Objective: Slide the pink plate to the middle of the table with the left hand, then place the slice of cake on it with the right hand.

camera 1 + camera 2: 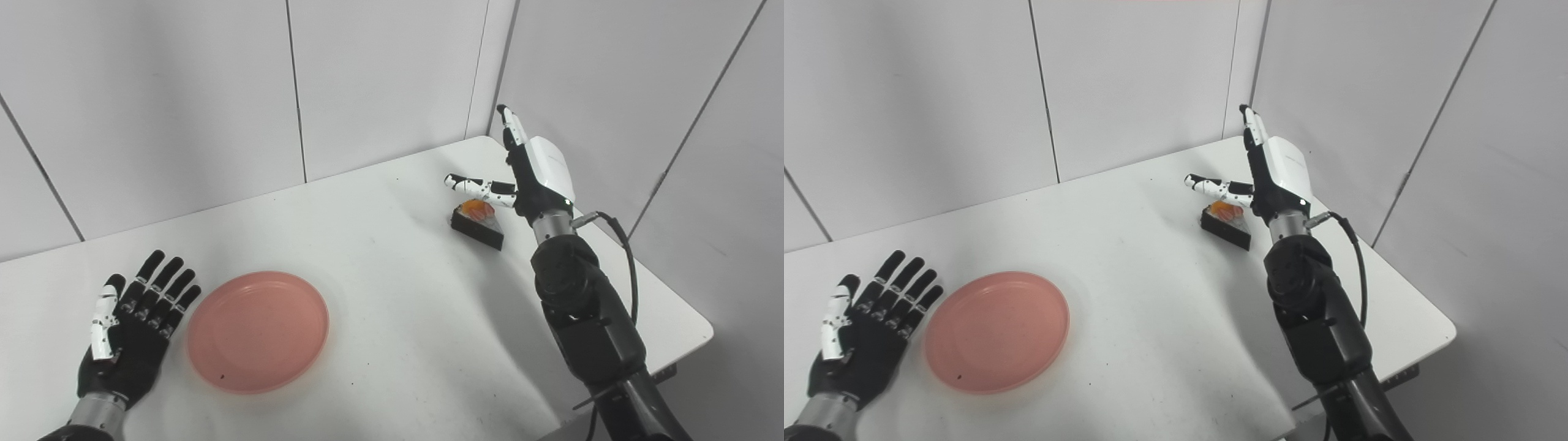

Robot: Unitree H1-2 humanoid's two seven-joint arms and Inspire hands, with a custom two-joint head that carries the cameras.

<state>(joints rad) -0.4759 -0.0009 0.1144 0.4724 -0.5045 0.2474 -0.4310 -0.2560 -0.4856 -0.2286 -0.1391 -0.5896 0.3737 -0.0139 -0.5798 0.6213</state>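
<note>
The pink plate lies flat on the white table, left of its middle. My left hand lies open, palm up, just left of the plate's rim, not touching it. The slice of cake, dark with an orange top, sits at the far right of the table. My right hand is open just right of and above the cake, fingers pointing up, thumb stretched over the cake's top. It holds nothing.
Grey wall panels stand close behind the table and along its right side. The table's right edge and front right corner are near my right arm. A black cable loops off the right forearm.
</note>
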